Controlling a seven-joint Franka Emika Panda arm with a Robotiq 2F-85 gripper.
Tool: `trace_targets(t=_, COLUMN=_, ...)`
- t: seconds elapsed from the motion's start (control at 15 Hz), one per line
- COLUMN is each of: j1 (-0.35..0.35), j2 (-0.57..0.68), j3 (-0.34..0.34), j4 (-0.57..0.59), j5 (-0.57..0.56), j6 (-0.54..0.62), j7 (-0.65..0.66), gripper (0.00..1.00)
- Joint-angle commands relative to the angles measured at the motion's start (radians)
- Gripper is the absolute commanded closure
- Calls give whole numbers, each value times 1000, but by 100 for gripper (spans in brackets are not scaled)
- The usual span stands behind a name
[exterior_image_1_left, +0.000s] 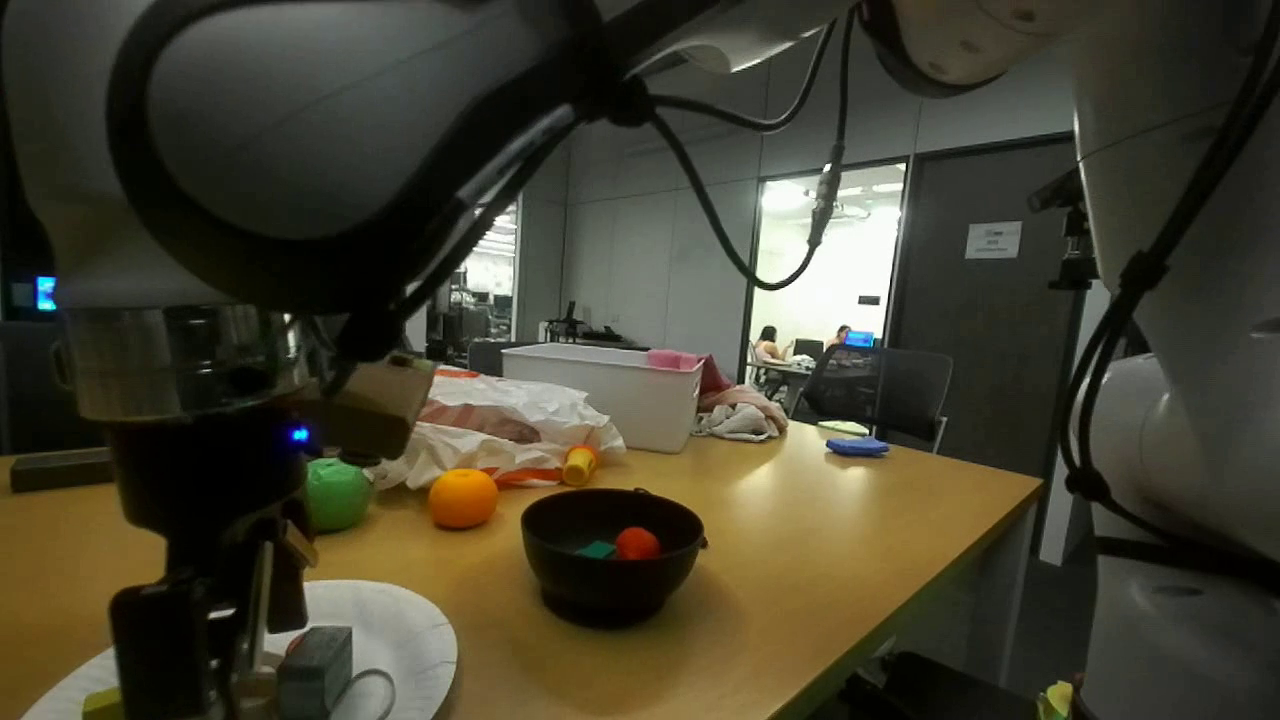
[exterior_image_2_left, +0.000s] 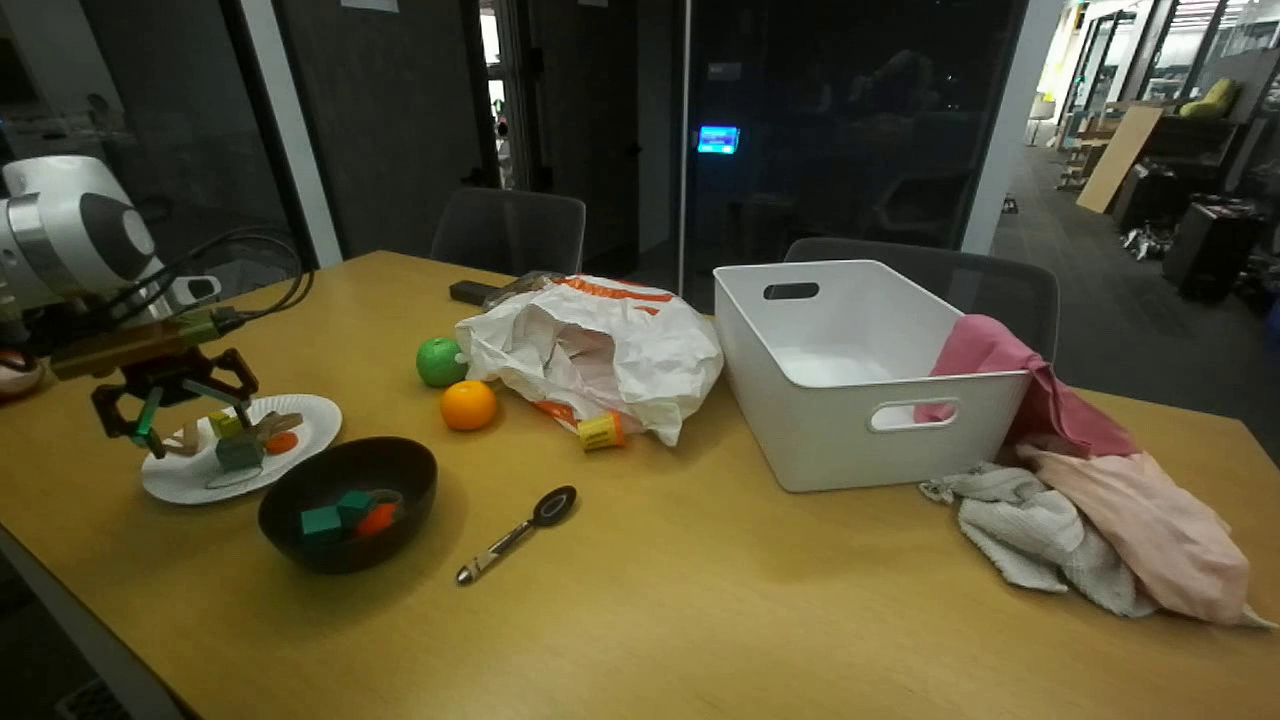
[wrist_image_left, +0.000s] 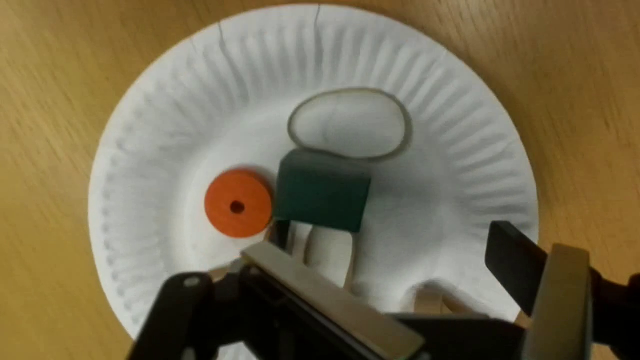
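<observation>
Gripper over the paper plate, fingers spread, nothing held. Green block on the plate, by the left finger in wrist view; touching or not, can't tell. Packed around it there: orange disc just left, thin loop on the far side, pale wooden piece on the near side, partly hidden by the finger. Risks: block looks off-centre to the gap, so closing from here would probably miss it or shove it with one side; in this clutter a lowered fingertip could pin the wood or disc; loop could get dragged along; plate looks light, so pressing the rim may slide or tip it. Black bowl near-right of plate in an exterior view, could get bumped on a wide swing
</observation>
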Motion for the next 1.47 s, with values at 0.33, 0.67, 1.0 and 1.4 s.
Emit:
trace_targets(t=0.33, j1=39, j2=87, j3=-18, j4=146, j5=-23, j6=-27, j7=-165, gripper=0)
trace_targets(t=0.67, j1=32, j2=84, j3=-46, j4=161, j5=-63, j6=-31, j7=-246, gripper=0)
trace_targets(t=1.0, j1=-4, j2=81, j3=-60, j4=132, j5=-29, j6=-15, j7=-277, gripper=0)
trace_targets(t=1.4, j1=-50, j2=81, j3=-60, j4=90, j5=34, j6=-2, j7=-286, gripper=0)
